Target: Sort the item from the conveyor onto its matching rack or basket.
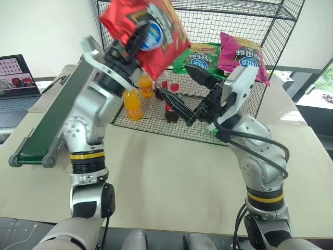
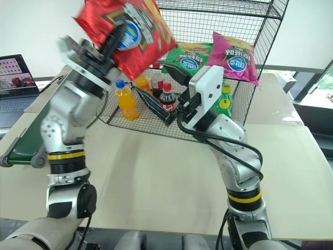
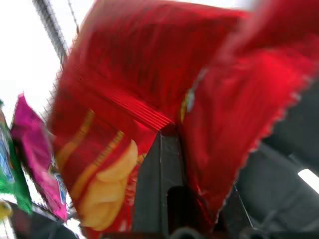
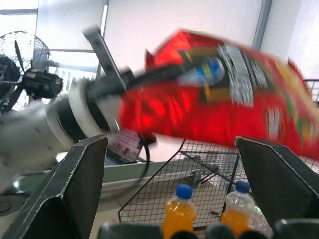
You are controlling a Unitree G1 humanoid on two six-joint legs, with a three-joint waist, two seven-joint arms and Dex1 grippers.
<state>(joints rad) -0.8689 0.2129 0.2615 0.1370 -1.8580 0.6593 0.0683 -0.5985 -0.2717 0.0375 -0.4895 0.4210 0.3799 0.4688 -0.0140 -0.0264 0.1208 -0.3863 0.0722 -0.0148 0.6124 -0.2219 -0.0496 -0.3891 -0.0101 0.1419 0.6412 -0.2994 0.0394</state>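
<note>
You are holding the red bag [image 1: 148, 32] high in the left gripper [image 1: 136, 37], whose two black fingers are pressing together on the bag's lower part, near its round blue-and-white logo. The bag is hanging in the air, tilted, in front of the rack's [image 1: 270, 31] upper level and above the bottles on the bottom shelf; it is touching neither shelf nor conveyor [image 1: 52, 122]. In the left wrist view the crinkled foil is folding around one dark finger [image 3: 159, 184], with yellow chip print just beside it.

Your left arm is reaching up and forward, the wrist angling the fingers upward toward the rack. Your right arm is bending at the elbow with its white wrist block raised, and the right gripper [image 1: 179, 94] is pointing toward the rack's lower shelf, its fingers spreading wide and holding nothing. In the right wrist view the bag is passing above those parted fingers, well clear of them.

The bag is shiny, puffed and creased, with serrated edges. The rack is thin black wire grid with mesh sides. A green bag [image 1: 200, 58] and a pink bag [image 1: 242, 54] are leaning inside it, side by side. Orange bottles [image 1: 132, 103] and cola bottles [image 1: 171, 107] are standing on the bottom mesh. The conveyor is a dark green belt in a grey frame, on the beige table [image 1: 171, 182] to your left.
</note>
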